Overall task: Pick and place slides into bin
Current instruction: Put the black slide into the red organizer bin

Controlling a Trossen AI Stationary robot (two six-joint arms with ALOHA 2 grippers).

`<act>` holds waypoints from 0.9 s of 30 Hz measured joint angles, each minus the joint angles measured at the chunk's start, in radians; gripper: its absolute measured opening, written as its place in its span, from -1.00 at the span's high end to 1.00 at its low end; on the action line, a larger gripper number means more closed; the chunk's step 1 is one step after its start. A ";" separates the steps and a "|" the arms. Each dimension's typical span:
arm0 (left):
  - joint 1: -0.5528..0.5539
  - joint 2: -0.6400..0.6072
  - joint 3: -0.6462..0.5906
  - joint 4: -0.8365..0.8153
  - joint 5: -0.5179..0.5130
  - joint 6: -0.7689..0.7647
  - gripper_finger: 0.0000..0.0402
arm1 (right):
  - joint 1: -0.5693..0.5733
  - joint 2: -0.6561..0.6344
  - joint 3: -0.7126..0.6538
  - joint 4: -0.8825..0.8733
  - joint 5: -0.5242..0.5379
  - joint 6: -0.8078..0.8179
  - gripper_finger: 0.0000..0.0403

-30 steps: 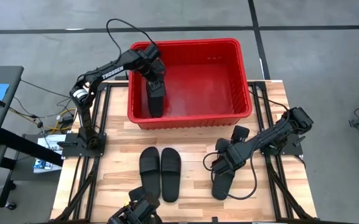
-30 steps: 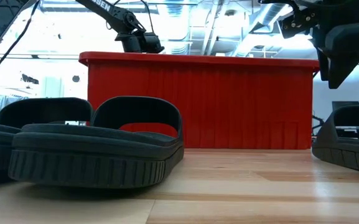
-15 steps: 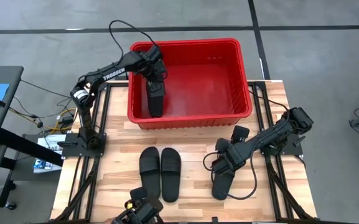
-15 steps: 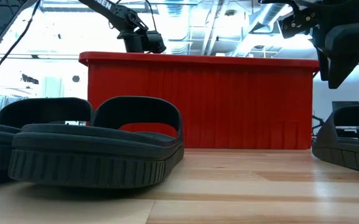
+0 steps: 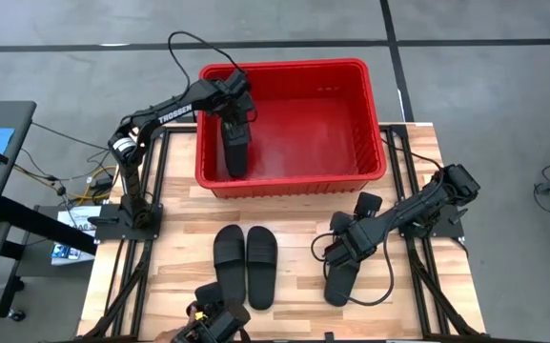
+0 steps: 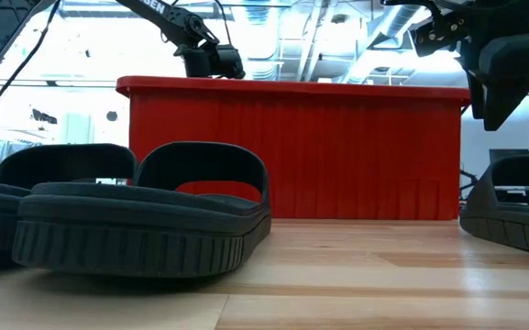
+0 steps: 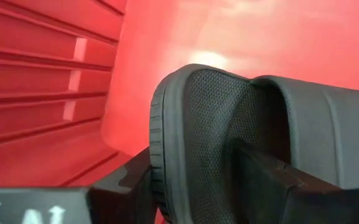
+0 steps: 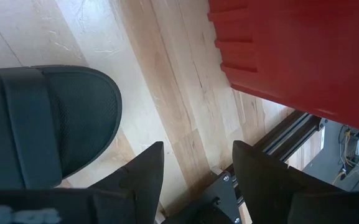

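Observation:
The red bin (image 5: pixel 370 114) stands at the table's far edge. My left gripper (image 5: pixel 235 120) reaches into the bin's left part and is shut on one black slide (image 5: pixel 237 148), which also shows in the left wrist view (image 7: pixel 216 124). Two slides (image 5: pixel 231 262) (image 5: pixel 261 267) lie side by side on their soles on the table's near middle. A fourth slide (image 5: pixel 341 281) lies at the near right. My right gripper (image 5: pixel 339 246) hovers open just beyond the fourth slide's far end (image 8: pixel 55 118), touching nothing. My left gripper pinches the slide's sole between its two fingers, near the slide's far end. One finger (image 7: pixel 263 180) lies on the footbed beside the strap and the other finger (image 7: pixel 126 183) on the sole's outer side. The slide stretches toward the bin's near wall; whether it touches the floor I cannot tell.
The bin's right part (image 5: pixel 322 124) holds nothing. Bare wood (image 5: pixel 294 210) lies between the bin and the slides. In the low view the two slides (image 6: pixel 145 211) stand close in front, with the bin's near wall (image 6: pixel 292 151) behind them.
My left gripper has shifted a little toward the table's far side inside the bin, still shut on the slide, which has moved slightly with it.

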 joint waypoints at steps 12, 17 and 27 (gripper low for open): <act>0.001 0.000 0.000 -0.001 0.018 -0.003 0.15 | 0.000 0.000 0.000 0.000 -0.010 0.000 0.09; 0.001 0.000 0.000 -0.003 0.018 -0.017 0.15 | 0.000 0.000 0.000 0.000 -0.013 0.000 0.09; 0.001 0.000 0.000 -0.005 0.016 -0.028 0.05 | 0.000 0.000 0.000 0.000 -0.016 0.000 0.09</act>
